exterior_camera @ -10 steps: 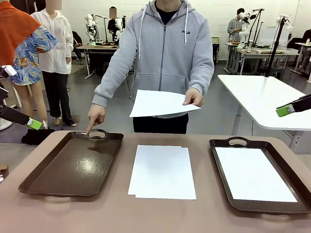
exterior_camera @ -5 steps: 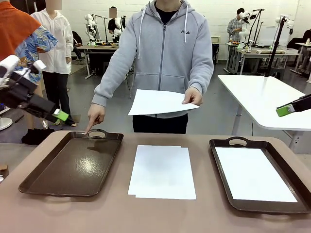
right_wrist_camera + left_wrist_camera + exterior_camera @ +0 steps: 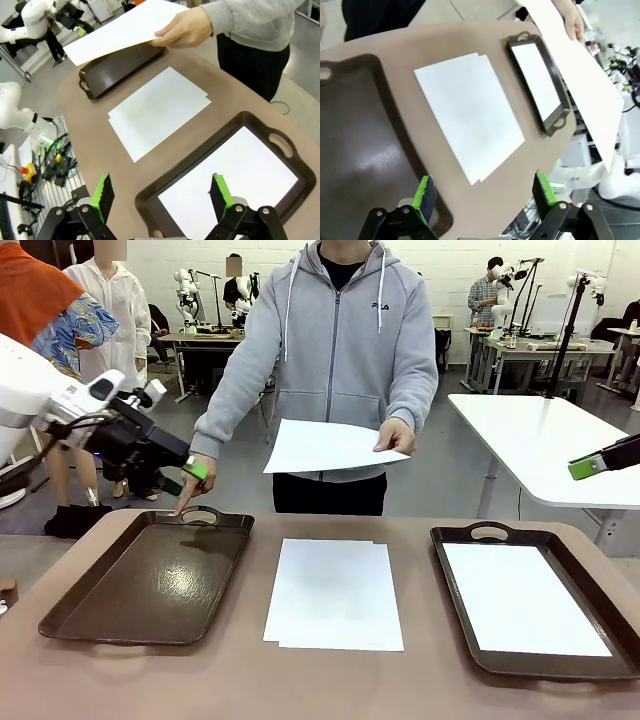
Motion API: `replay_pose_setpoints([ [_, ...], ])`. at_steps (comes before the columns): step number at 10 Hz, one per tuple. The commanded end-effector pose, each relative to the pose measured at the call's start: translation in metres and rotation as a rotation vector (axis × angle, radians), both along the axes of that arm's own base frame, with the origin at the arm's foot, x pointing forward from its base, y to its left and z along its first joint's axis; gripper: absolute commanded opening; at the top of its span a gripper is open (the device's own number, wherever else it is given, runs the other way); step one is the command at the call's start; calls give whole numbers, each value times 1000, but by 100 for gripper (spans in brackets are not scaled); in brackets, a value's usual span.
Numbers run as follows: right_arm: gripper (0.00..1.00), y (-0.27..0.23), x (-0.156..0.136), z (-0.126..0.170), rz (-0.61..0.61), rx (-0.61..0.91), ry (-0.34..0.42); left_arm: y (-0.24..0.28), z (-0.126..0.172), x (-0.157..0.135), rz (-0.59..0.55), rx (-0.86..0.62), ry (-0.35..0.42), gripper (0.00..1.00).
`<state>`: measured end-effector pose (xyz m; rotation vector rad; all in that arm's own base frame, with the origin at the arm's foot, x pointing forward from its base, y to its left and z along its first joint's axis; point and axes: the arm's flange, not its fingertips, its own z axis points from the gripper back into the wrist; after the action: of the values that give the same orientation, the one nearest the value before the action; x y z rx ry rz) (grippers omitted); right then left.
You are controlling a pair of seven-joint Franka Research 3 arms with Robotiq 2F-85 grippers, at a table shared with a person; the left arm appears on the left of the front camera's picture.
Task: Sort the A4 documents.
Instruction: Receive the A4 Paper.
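Between the left tray (image 3: 150,580) and right tray (image 3: 456,585), A4 documents (image 3: 333,592) lie stacked.

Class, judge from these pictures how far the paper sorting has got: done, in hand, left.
Done: white paper lies in the right tray. In hand: the person holds out a sheet and points at the bare left tray; the open left gripper hovers nearby. Left: the centre stack.

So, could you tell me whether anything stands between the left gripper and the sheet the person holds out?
Nothing visible does. The left gripper, open, hangs over the left tray's far end; the sheet is held to its side. The person's pointing hand is close by the fingers.
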<state>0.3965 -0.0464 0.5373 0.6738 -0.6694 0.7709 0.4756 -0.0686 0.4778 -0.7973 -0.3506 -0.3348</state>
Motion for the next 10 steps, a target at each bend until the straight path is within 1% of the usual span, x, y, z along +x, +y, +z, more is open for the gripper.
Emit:
replay_pose_setpoints([
  [1,100,0,0,0,-1,4,-1,-5,10,22,5,-115,75,100],
  [3,100,0,0,0,-1,4,-1,-6,13,30,13,-241,100,100],
  [4,100,0,0,0,-1,4,-1,-8,13,38,45,-307,116,100],
  [5,100,0,0,0,-1,4,-1,-14,8,44,38,-378,158,100],
  [6,100,0,0,0,-1,4,-1,-22,1,51,19,-436,200,100],
  [7,100,0,0,0,-1,4,-1,-29,-1,56,-2,-478,225,100],
  [10,100,0,0,0,-1,4,-1,-53,0,61,-70,-590,269,100],
])
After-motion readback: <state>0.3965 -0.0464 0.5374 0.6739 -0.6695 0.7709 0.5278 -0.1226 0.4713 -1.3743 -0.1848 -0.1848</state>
